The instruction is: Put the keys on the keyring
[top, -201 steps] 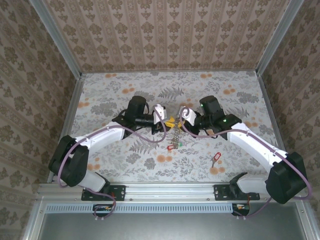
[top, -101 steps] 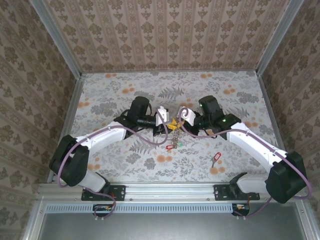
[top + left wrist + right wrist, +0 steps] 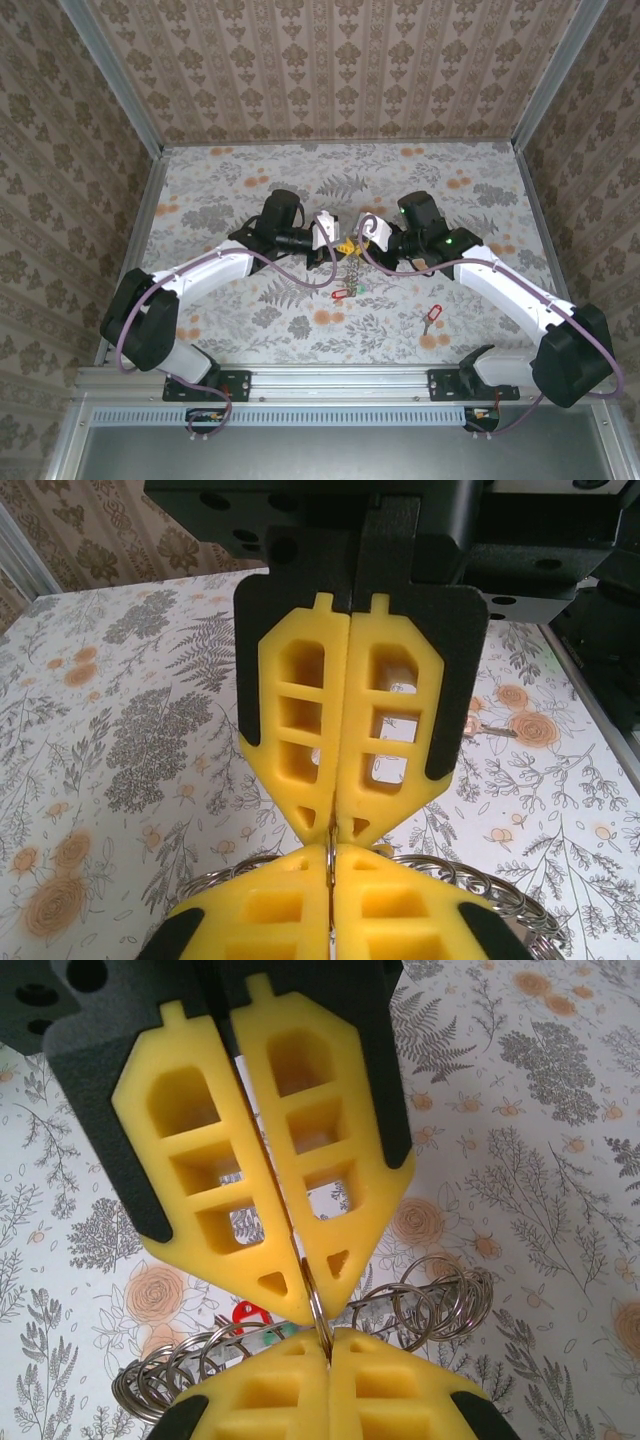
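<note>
On the table point(image 3: 230, 190), under a pale cloth printed with grey ferns and orange flowers and closed in by brown patterned wallpaper panels point(image 3: 330, 70) in metal frames, the overhead view has my two white-and-black arms reaching in from the near edge and bending toward each other. My left gripper point(image 3: 339, 246) and my right gripper point(image 3: 359, 251) meet tip to tip over the middle of the cloth. Below that meeting point hangs the keyring point(image 3: 351, 272), a loop of silvery coiled wire, with a red-tagged key point(image 3: 340, 294) and a green-tagged key point(image 3: 358, 289) at its lower end, down by the cloth; I cannot tell whether they rest on it. A loose key with a red plastic tag point(image 3: 432, 318) lies flat on the table well apart to my right, beside my right forearm. From my left wrist, my own yellow lattice fingers point(image 3: 400, 910) sit at the bottom of the view, pressed together, and the right gripper's yellow fingers face them from above, pressed together too. One thin strand of the ring's wire is pinched in both seams, and coils bulge out on either side behind my tips. From my right wrist the roles swap: my own pair is low, the left pair is above and tilted, both clamped on that same strand, with the coils sagging left and right and a bit of red tag beneath them.
</note>
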